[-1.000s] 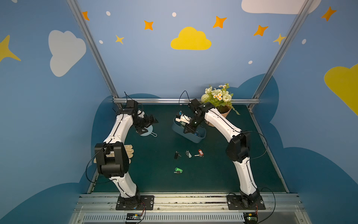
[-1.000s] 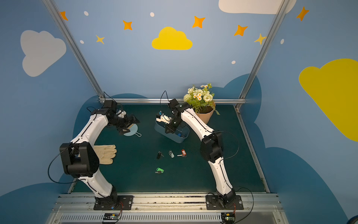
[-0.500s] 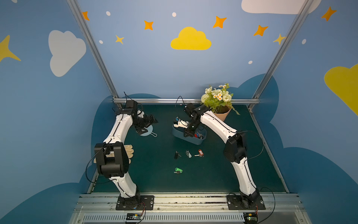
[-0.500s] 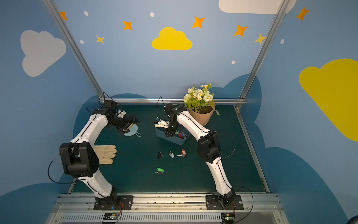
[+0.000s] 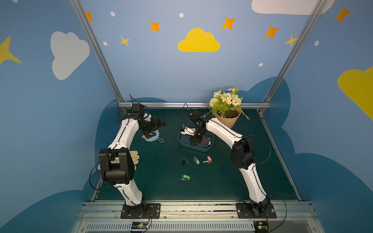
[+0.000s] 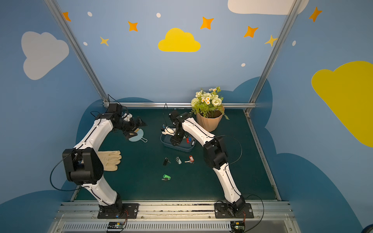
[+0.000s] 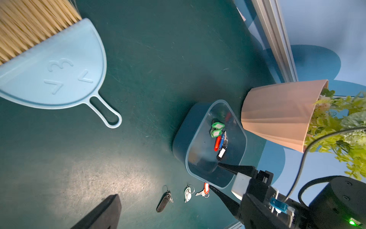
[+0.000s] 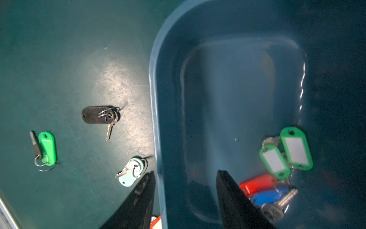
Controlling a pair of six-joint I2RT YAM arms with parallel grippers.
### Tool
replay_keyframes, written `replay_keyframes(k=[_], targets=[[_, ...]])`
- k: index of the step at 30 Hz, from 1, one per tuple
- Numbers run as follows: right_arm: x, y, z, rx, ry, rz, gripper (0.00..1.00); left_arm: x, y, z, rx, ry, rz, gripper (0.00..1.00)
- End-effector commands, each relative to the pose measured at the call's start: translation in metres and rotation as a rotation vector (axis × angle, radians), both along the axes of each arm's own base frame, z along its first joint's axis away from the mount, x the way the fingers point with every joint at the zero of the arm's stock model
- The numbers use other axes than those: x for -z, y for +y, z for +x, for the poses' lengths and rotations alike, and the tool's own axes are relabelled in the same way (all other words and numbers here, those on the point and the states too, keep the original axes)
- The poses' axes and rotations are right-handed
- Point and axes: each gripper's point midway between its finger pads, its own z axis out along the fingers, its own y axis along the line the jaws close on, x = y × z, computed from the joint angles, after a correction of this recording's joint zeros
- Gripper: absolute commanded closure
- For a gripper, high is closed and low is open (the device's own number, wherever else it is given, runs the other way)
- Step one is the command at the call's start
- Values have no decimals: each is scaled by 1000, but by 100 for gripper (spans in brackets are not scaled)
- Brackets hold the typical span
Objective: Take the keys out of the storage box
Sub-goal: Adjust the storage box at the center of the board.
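my right tool [image 8: 185, 172], released, straddles the storage box [image 8: 153, 89] rim at lower centre; keys [image 8: 274, 160] cluster inside, lower right. my left tool [image 5: 156, 128], centre left, gapes empty.

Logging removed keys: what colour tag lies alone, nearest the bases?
Green tag; right wrist view shows it best.

The right gripper [image 8: 185, 171] stands parted astride the storage box [image 8: 153, 103] wall. Ahead of its inner finger the box floor lies bare. The keys [image 8: 257, 183] crowd that finger's far side, and beyond them the flowerpot [image 7: 277, 115] closes the way.
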Motion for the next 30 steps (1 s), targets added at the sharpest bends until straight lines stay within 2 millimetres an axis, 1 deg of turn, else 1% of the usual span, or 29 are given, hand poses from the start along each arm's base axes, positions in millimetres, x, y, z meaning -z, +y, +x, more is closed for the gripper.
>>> replay_keyframes(k=[1,2,3,5,6,8,9,10,11,12,14,16,19,21,23,25,26,28,30], targets=[[-57,-16,6,182,-79,43,35,-9,-22,13,42,-34,-38,0],[-64,-25,8,266,-78,46,31,-9,-27,17,52,-37,-40,0],[-71,-37,12,375,-71,45,30,-6,-33,19,66,-35,-41,0],[-80,-69,17,598,-21,53,30,-2,-46,25,96,-32,-41,0],[-81,-86,18,711,16,52,29,0,-51,29,107,-31,-44,0],[-78,-117,9,896,150,74,28,3,-65,34,139,-29,-49,0],[-73,-131,5,982,180,64,28,6,-71,36,154,-28,-50,0],[-67,-142,-2,1058,210,54,29,7,-77,39,171,-31,-47,0],[-62,-148,-7,1099,236,55,29,9,-81,41,185,-32,-44,0],[-56,-152,-13,1124,261,58,29,12,-85,42,200,-29,-38,0],[-45,-157,-18,1176,286,50,29,18,-91,44,225,-23,-26,0],[-36,-153,-17,1208,346,72,29,26,-94,44,244,-15,-19,0],[-23,-142,-7,1241,420,113,31,38,-94,43,258,-3,-5,0],[-18,-132,2,1237,445,149,32,45,-96,42,270,-3,-6,0],[-12,-127,9,1237,449,155,34,51,-98,42,278,1,-4,0],[-3,-129,15,1249,429,134,37,57,-102,40,289,6,-16,0],[0,-130,19,1253,423,132,39,60,-104,39,292,9,-21,0],[7,-132,24,1272,409,120,47,67,-108,36,297,20,-39,0],[9,-126,29,1261,410,143,52,73,-113,33,303,29,-50,0]])
